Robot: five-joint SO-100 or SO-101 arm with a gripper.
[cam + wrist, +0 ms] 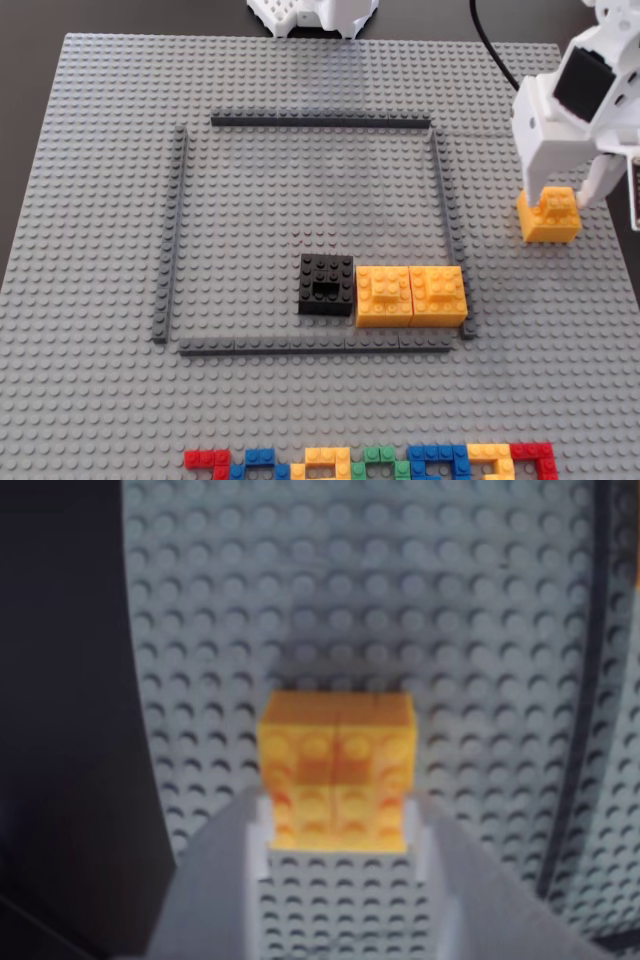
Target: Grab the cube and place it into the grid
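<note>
Jaws fill the wrist view's bottom edge, closed around the cube, one finger on each side. Fixed view: cube at right centre on the baseplate, outside the grid; black block sits inside.

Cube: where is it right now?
In the fixed view the cube sits at the right, outside the grid, between the gripper's fingers on the baseplate.
</note>
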